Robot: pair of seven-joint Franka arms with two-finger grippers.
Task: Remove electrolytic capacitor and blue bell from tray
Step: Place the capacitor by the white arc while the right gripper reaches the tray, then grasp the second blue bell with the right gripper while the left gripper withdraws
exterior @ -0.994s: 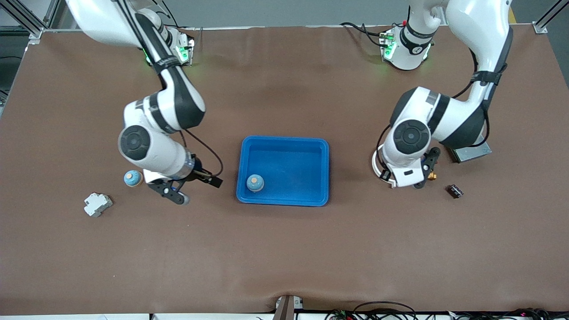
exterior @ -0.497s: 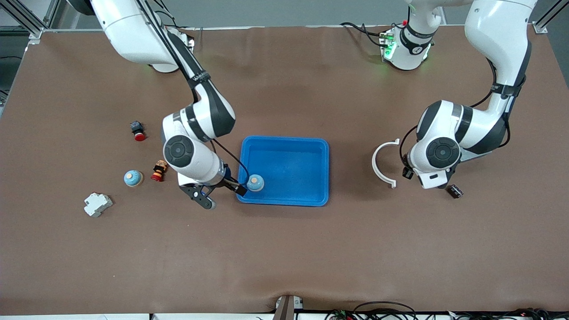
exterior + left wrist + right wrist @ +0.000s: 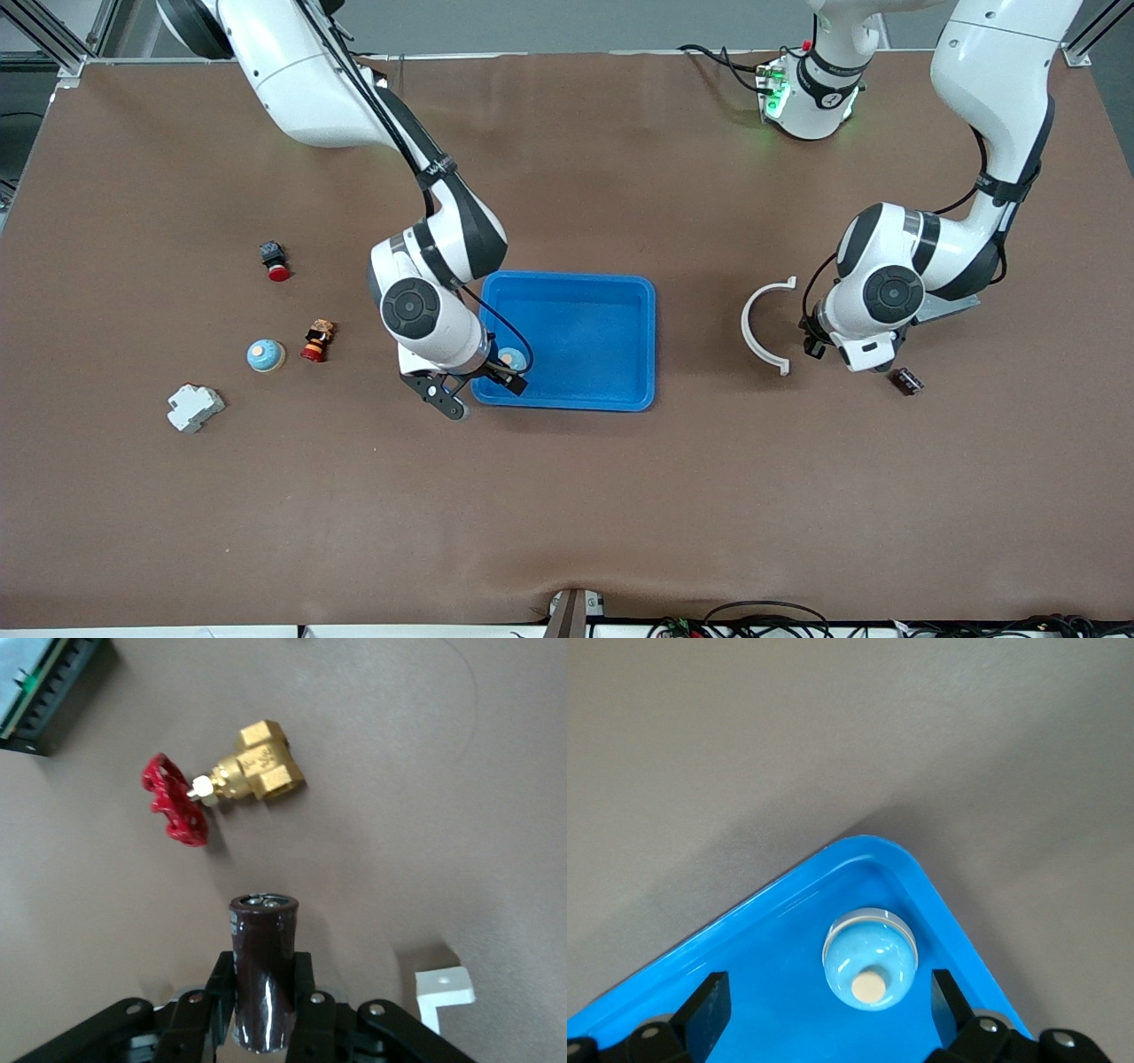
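while the brown table [image 3: 567, 496] lies bare along its edge nearest the front camera, the objects sit in a band across its middle. toward the right arm's end, a white block-shaped part [image 3: 195, 407] lies nearest the camera, then a blue bell [image 3: 265, 355] just beside a small red-and-brown figure [image 3: 316, 340], and farther off a black-and-red button [image 3: 275, 260].

at the table's middle sits a blue tray [image 3: 611, 399]. a second bell [image 3: 870, 958], blue with a pale knob, stands upright inside the tray in the corner nearest the camera on the right arm's side. the right end effector [image 3: 472, 388] hangs over that corner with its fingers [image 3: 709, 1010] spread wide on either side of the bell, not touching it.

toward the left arm's end, a small dark component [image 3: 905, 381] lies nearest the camera, with a white curved strip [image 3: 760, 326] farther in toward the tray. the left end effector [image 3: 263, 1019] is up over the table between them, clamped on a dark brown capacitor [image 3: 261, 979] that stands out from its fingers. below it, in the left wrist view, lie a brass valve [image 3: 239, 780] with a red handwheel and the white strip's end. a grey finned block [image 3: 948, 306] lies partly under the left arm.
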